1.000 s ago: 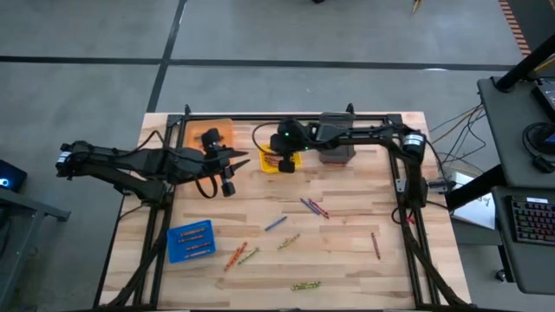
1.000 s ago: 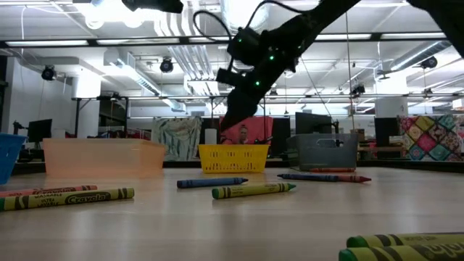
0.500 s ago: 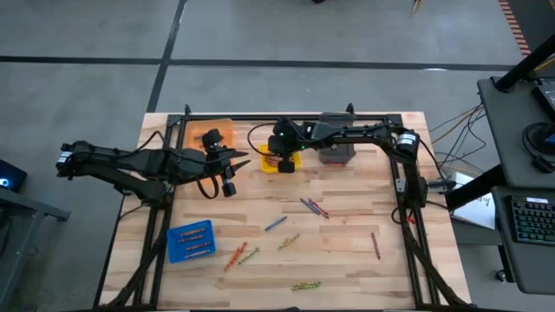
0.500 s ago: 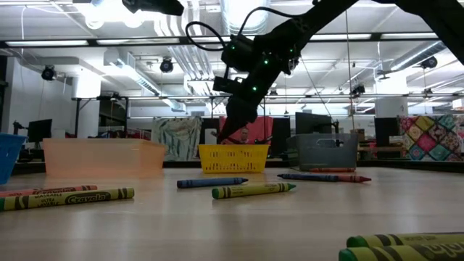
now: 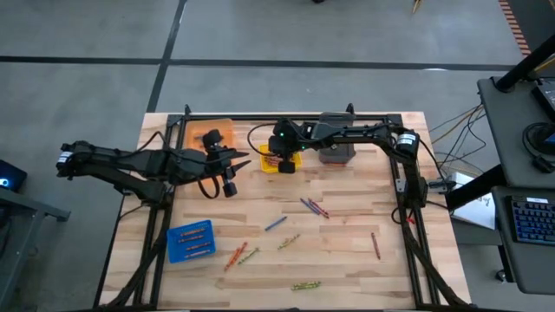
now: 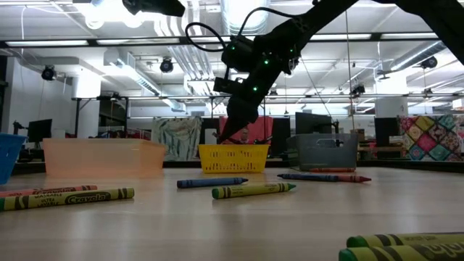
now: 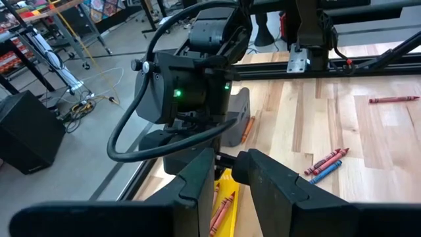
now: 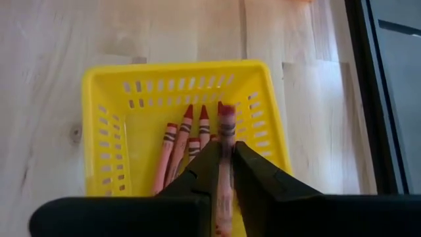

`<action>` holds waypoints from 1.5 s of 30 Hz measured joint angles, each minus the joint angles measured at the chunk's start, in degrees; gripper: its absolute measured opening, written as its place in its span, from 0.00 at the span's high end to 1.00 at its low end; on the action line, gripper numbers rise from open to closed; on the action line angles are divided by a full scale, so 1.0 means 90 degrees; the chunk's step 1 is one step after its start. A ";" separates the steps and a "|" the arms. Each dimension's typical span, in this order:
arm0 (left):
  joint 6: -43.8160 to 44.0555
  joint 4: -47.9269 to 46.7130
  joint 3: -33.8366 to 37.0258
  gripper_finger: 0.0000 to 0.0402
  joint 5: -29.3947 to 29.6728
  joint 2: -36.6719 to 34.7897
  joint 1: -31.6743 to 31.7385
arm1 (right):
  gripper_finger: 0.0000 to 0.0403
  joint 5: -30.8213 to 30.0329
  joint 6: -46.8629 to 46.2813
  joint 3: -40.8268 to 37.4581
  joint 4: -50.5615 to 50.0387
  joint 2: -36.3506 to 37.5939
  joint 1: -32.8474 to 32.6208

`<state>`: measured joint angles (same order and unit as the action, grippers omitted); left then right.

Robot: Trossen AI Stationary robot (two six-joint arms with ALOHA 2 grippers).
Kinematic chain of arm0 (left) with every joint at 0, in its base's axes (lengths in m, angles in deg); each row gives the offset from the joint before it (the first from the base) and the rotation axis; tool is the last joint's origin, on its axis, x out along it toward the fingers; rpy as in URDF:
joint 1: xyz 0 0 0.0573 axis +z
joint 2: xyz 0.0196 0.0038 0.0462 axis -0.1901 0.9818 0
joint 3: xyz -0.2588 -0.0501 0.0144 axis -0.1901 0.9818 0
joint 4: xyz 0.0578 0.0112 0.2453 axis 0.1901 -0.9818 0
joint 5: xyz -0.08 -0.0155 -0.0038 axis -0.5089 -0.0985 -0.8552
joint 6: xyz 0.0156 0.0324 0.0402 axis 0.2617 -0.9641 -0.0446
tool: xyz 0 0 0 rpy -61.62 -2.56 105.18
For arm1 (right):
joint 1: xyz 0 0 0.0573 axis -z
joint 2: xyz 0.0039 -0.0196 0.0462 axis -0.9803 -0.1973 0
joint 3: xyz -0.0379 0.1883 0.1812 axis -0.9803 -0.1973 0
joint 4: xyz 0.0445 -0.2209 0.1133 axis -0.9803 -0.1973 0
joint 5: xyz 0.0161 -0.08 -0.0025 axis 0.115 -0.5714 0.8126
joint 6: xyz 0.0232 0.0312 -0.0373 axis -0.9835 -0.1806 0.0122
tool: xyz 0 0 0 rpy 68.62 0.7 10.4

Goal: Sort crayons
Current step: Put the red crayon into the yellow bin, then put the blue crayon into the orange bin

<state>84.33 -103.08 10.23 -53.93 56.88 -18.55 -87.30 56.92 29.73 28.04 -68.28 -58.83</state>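
Pale wood table (image 5: pixel 347 251), scattered crayons (image 5: pixel 314 207), right tool (image 8: pixel 224 172) releasing red crayon (image 8: pixel 225 141), left tool (image 5: pixel 232 161) apart.

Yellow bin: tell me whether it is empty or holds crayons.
Not empty. The right wrist view shows several red crayons lying in the yellow bin, and another red crayon sits between the right gripper fingers directly above it.

A pale wood-plank tabletop (image 5: pixel 347 251) stands on a grey concrete floor (image 5: pixel 87 87) crossed by dark seam lines. Beside it, a dark desk (image 5: pixel 520 173) carries a keyboard (image 5: pixel 529 218), with loose cables (image 5: pixel 451 130) trailing toward it. Across the room, bright ceiling lights (image 6: pixel 101 14) hang among white ducts (image 6: pixel 196 51), above cluttered workbenches and a patchwork quilt (image 6: pixel 431 138).
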 joint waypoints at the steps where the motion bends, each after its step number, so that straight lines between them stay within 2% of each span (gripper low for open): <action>1: 0.0002 0.0009 0.0012 0.81 0.0000 0.0002 0.0000 | 0.90 0.0000 -0.0015 -0.0002 -0.0022 0.0000 0.0000; 6: 0.0002 0.0103 0.0136 0.81 0.0000 0.0002 0.0037 | 0.90 0.0000 -0.0178 -0.0002 -0.0029 0.0000 0.0000; 13: 0.0015 0.0158 0.0243 0.81 0.0000 0.0085 0.0168 | 0.84 -0.0002 -0.0429 -0.0011 -0.0077 0.0084 0.0000; 19: 0.0205 0.0114 0.0330 0.81 -0.0004 0.0267 0.0158 | 0.82 0.0004 -0.0826 -0.0012 -0.0580 0.0640 -0.0013; 25: 0.0500 0.0062 0.0330 0.81 -0.0017 0.0432 0.0159 | 0.84 0.0051 -0.1202 -0.0106 -0.1350 0.1370 -0.0163; 33: 0.0910 0.0015 0.0330 0.81 -0.0024 0.0709 0.0158 | 0.86 0.0053 -0.1742 -0.0900 -0.1696 0.2459 -0.0729; 40: 0.1360 -0.0035 0.0330 0.81 -0.0073 0.0856 0.0160 | 0.86 0.0047 -0.2737 -0.1726 -0.1703 0.3346 -0.1357; 45: 0.1605 -0.0044 0.0330 0.81 -0.0758 0.1022 0.0148 | 0.86 0.0044 -0.3270 -0.2246 -0.1651 0.3733 -0.1852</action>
<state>98.78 -103.47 13.20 -60.75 66.08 -17.22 -86.91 27.49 9.52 13.19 -34.68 -75.50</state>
